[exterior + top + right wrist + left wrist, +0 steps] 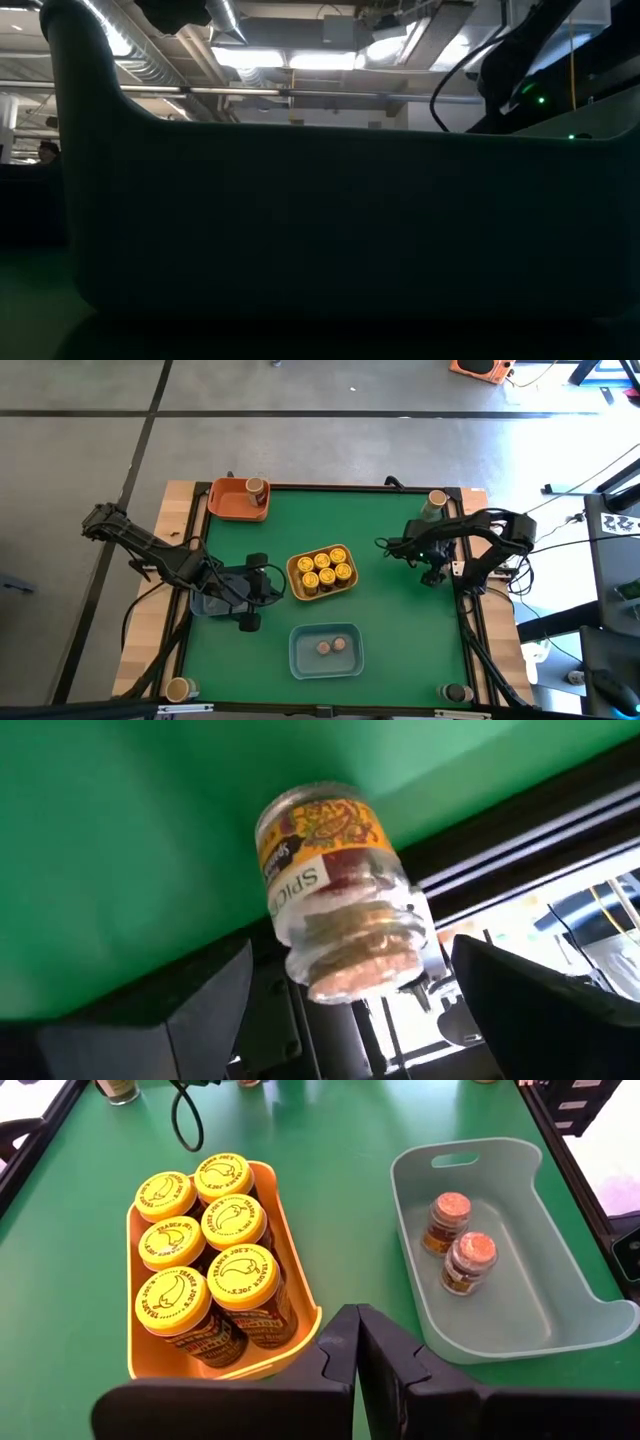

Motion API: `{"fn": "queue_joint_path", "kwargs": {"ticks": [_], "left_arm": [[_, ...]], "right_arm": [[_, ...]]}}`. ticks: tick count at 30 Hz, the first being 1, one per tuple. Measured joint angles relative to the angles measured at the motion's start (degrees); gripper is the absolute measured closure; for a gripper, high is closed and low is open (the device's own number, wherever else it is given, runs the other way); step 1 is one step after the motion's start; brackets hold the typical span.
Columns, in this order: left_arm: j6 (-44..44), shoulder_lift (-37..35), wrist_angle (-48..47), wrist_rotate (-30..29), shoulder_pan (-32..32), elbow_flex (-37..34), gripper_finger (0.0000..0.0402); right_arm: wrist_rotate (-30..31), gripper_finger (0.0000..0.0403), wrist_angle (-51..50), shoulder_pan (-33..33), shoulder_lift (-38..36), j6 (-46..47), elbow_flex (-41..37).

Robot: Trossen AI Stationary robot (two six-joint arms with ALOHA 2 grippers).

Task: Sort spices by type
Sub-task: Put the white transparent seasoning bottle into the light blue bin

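A grey concrete floor (330, 450) crossed by dark seams surrounds the table, and the low view shows ceiling pipes and strip lights (300, 60) above a dark tray wall that fills most of that picture. The work surface is a green mat (400, 620) framed by black rails.

Near the mat's centre sits a yellow tray (294, 567) packed with six yellow-lidded spice jars (322, 571). At six o'clock from it lies a pale blue tray (300, 655) holding two tan-lidded jars (331, 647), which stand touching. At eleven o'clock, in the far corner, an orange tray (222, 500) holds one tan-lidded jar (256, 488). Single jars stand at three corners of the table: far right (436, 501), near left (180, 688) and near right (455, 693).

The left gripper (356, 1342) hangs at nine o'clock from the yellow tray, its fingers pressed together on nothing, over another blue tray (205, 603).

The right gripper (345, 990) is at three o'clock from the yellow tray, near the table's right edge, its fingers spread wide over bare mat, clear of the tan-lidded spice jar (335, 880) in the far right corner.
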Motion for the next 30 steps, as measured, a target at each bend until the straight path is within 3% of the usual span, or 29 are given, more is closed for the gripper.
{"fn": "queue_joint_path", "kwargs": {"ticks": [8,18,30], "left_arm": [[-1.5,0.0,0.0,0.0,0.0,0.0,0.0396],[-1.6,0.0,0.0,0.0,0.0,0.0,0.0396],[-2.0,0.9,0.2,0.0,0.0,0.0,0.0396]], "right_arm": [[1.2,0.0078,3.6,0.0,0.0,-1.8,0.0],[0.5,0.0208,3.2,0.0,-0.1,-2.2,0.0],[-1.2,0.0215,2.3,0.1,-0.4,-2.4,1.5]]}}
